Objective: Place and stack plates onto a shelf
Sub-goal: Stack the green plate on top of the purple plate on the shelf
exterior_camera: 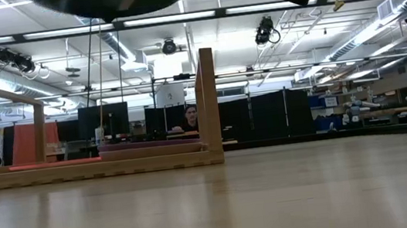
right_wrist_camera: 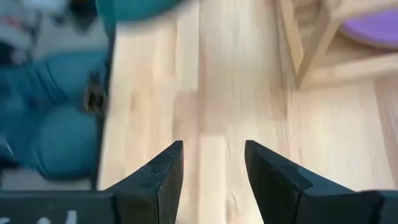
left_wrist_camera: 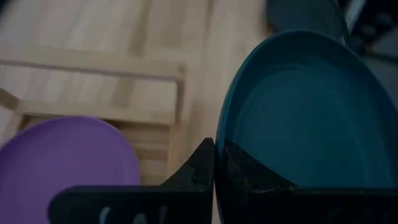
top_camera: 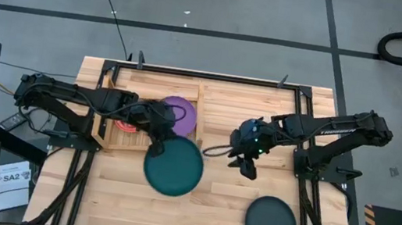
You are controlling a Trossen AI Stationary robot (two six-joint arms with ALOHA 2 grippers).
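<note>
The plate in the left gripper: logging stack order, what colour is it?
Dark teal plate, clamped at its rim by the left gripper; clearest in the left wrist view.

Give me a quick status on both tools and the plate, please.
Left tool shut on teal plate, lifted beside the shelf. Right tool open, empty, over mid-table. Purple plate already on shelf.
</note>
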